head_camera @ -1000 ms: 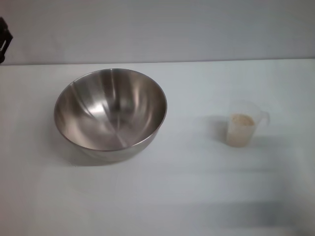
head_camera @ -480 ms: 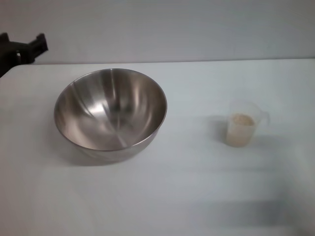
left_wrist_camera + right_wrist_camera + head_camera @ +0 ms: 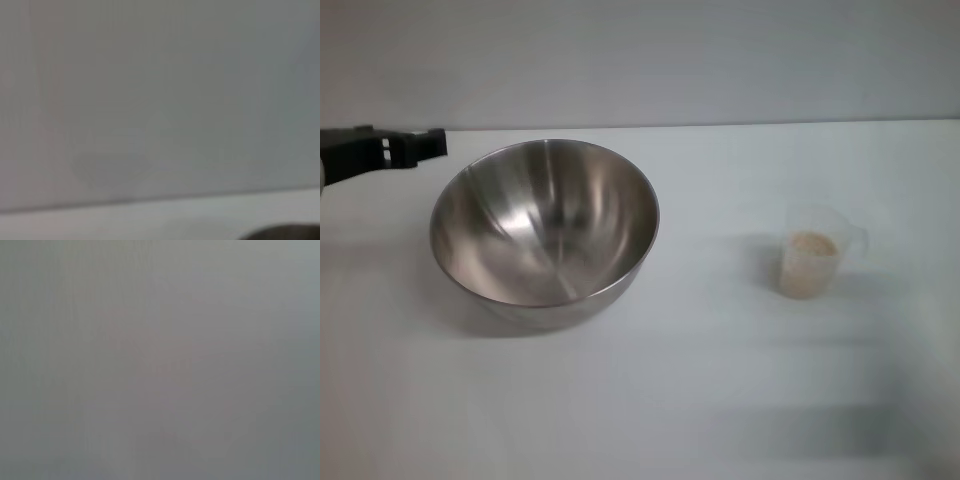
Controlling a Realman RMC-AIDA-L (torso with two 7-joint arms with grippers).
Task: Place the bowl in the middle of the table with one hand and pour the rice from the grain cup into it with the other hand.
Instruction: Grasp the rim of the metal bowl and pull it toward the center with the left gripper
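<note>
The bowl, a large stainless-steel mixing bowl, stands empty on the white table, left of the middle. The grain cup, small and clear, stands upright to the right with pale rice in it. My left gripper reaches in from the left edge, level with the bowl's far left rim and just short of it, holding nothing. The left wrist view shows a grey wall, a strip of table and a dark sliver at one edge. My right gripper is out of view; its wrist view shows plain grey.
A plain grey wall rises behind the table's far edge. A stretch of bare white tabletop lies between the bowl and the cup and along the front.
My left gripper has come in from the far left edge, moving right and a little down towards the bowl's rim. The bowl and the cup have not moved.
</note>
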